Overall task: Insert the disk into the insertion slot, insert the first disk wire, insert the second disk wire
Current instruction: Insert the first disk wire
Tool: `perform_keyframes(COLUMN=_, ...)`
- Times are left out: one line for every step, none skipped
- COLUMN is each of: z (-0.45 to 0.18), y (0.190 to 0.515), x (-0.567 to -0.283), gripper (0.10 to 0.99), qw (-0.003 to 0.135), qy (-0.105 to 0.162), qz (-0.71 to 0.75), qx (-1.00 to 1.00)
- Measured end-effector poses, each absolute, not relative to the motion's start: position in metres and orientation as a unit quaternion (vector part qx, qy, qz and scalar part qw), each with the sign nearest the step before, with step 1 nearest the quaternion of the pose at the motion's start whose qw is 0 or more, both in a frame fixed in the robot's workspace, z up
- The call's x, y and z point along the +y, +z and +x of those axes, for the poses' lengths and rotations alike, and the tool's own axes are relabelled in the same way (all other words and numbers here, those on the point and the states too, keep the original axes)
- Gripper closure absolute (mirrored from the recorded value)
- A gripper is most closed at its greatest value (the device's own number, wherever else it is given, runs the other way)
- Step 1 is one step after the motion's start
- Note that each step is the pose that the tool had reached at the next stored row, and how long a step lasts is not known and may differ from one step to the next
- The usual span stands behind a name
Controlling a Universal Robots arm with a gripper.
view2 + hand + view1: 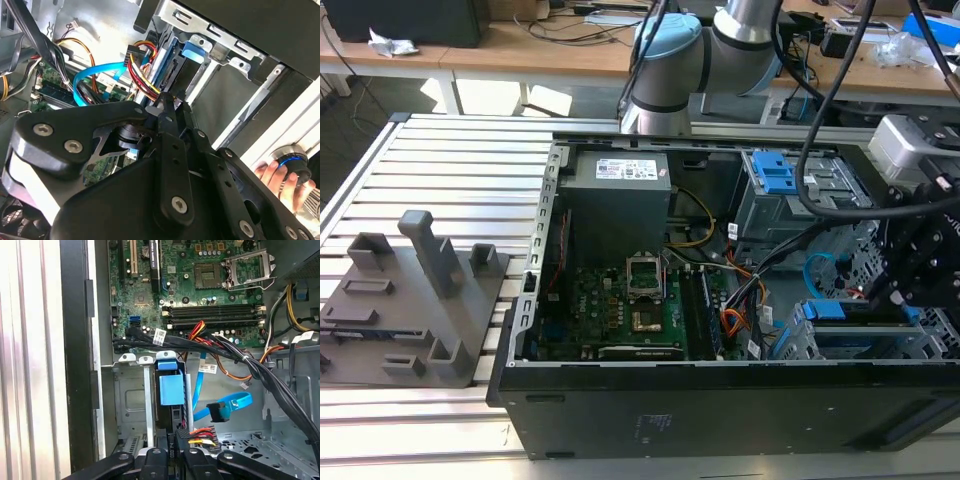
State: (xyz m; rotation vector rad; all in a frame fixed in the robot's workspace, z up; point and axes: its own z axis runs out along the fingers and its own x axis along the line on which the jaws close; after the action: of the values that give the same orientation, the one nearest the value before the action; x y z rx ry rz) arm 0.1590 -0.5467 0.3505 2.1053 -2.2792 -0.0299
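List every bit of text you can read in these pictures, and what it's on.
Nothing can be quoted with confidence.
Power supply label: print too small to read.
Cable tags: blurred, unreadable.
First disk wire plug: white marks, not legible.
Motherboard: markings too small to read.

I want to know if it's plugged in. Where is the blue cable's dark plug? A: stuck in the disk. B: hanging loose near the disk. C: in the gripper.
B: the blue cable ends in a plug hanging free, apart from the disk.
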Motion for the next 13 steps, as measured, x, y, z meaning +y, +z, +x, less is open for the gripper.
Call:
perform_keyframes(z=0.1592, y=0.3495, x=-0.5467, gripper=0.902, qw=0.019, qy=-0.010, qz=0.678, qx=-0.734)
perform_keyframes(z=0.1593, y=0.3487, x=-0.5467, gripper=0.902, qw=0.019, qy=-0.010, qz=0.678, qx=-0.734)
perform_keyframes(z=0.1594, y=0.3484, x=-0.5467, gripper=0.902, qw=0.019, qy=-0.010, qz=0.678, qx=-0.734)
perform_keyframes(z=0.1594, y=0.3480, x=-0.5467, gripper=0.902, qw=0.019, qy=-0.010, qz=0.678, qx=-0.734)
perform_keyframes(z=0.1596, y=0.3473, x=-0.5468, gripper=0.902, qw=0.019, qy=-0.011, qz=0.678, qx=-0.734)
perform_keyframes(z=0.1598, y=0.3467, x=-0.5467, gripper=0.902, qw=0.017, qy=-0.012, qz=0.678, qx=-0.734)
perform_keyframes(z=0.1600, y=0.3464, x=-0.5467, gripper=0.902, qw=0.015, qy=-0.014, qz=0.678, qx=-0.734)
perform_keyframes(z=0.1603, y=0.3461, x=-0.5466, gripper=0.902, qw=0.014, qy=-0.015, qz=0.679, qx=-0.734)
perform_keyframes(z=0.1609, y=0.3457, x=-0.5463, gripper=0.902, qw=0.013, qy=-0.017, qz=0.679, qx=-0.734)
perform_keyframes(z=0.1612, y=0.3455, x=-0.5460, gripper=0.902, qw=0.012, qy=-0.017, qz=0.679, qx=-0.734)
perform_keyframes(z=0.1620, y=0.3451, x=-0.5456, gripper=0.902, qw=0.011, qy=-0.018, qz=0.679, qx=-0.734)
perform_keyframes(z=0.1625, y=0.3448, x=-0.5453, gripper=0.902, qw=0.011, qy=-0.019, qz=0.679, qx=-0.734)
perform_keyframes(z=0.1630, y=0.3445, x=-0.5450, gripper=0.902, qw=0.011, qy=-0.019, qz=0.679, qx=-0.734)
